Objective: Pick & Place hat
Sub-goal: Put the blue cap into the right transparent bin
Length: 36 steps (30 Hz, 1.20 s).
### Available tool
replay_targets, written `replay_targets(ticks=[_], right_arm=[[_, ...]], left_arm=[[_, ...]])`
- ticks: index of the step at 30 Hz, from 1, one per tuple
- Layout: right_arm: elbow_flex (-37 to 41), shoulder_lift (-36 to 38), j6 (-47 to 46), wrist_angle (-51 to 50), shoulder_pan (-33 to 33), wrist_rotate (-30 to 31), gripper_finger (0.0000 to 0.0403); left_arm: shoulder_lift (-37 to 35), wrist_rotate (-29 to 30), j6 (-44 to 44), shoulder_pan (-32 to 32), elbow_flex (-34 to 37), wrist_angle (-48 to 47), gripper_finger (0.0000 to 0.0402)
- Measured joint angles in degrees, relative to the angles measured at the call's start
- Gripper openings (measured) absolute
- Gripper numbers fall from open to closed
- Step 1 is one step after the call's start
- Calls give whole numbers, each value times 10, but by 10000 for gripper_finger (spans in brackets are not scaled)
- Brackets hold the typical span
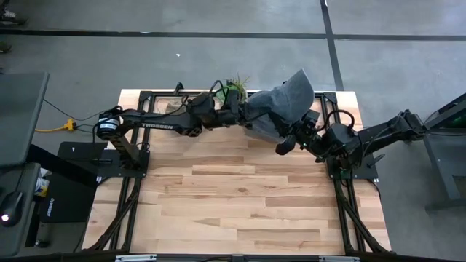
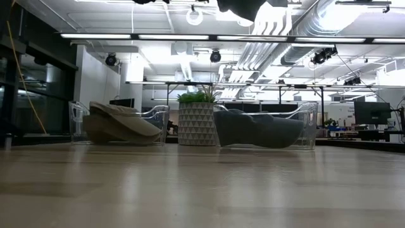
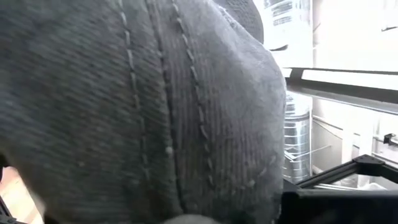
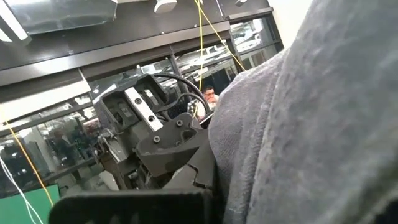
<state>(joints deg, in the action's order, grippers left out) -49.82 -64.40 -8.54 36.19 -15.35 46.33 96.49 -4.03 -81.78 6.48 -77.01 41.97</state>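
Observation:
A grey corduroy hat (image 1: 284, 105) is held up in the air over the table's far right part. It fills the left wrist view (image 3: 155, 112) and the right side of the right wrist view (image 4: 323, 124). My left gripper (image 1: 246, 115) reaches in from the left and meets the hat's left edge, shut on it. My right gripper (image 1: 286, 144) is close under the hat's near edge. I cannot tell whether it touches the hat. My left gripper holds the grey hat at its left side (image 1: 255, 113), coming level from the table's left. The hat itself hides the fingers and the place of contact. The hat is lifted clear of the table and spreads toward the right from the gripper.
At the table's far edge stand two clear bins. The left bin (image 2: 159, 117) holds a tan hat (image 2: 120, 123), and the right bin (image 2: 310, 120) holds another grey hat (image 2: 259, 130). A potted plant (image 2: 197, 123) stands between them. The near wooden tabletop (image 1: 240, 211) is bare.

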Motion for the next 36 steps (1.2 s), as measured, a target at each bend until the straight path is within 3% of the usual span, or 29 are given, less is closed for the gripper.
replay_targets(ticks=[7,14,20,28,36], right_arm=[[0,1,-15,-16,0,-1,15],[0,1,-19,-18,0,-10,88],[0,1,-47,-37,-4,-23,123],[-1,9,-51,-90,-31,-2,134],[0,44,-141,-219,-49,9,135]], left_arm=[[0,4,3,0,0,-5,3],[0,4,5,-1,0,-7,1],[0,4,7,-1,0,-8,0],[-2,1,22,-1,1,-26,0],[-36,-4,52,25,0,-44,1]])
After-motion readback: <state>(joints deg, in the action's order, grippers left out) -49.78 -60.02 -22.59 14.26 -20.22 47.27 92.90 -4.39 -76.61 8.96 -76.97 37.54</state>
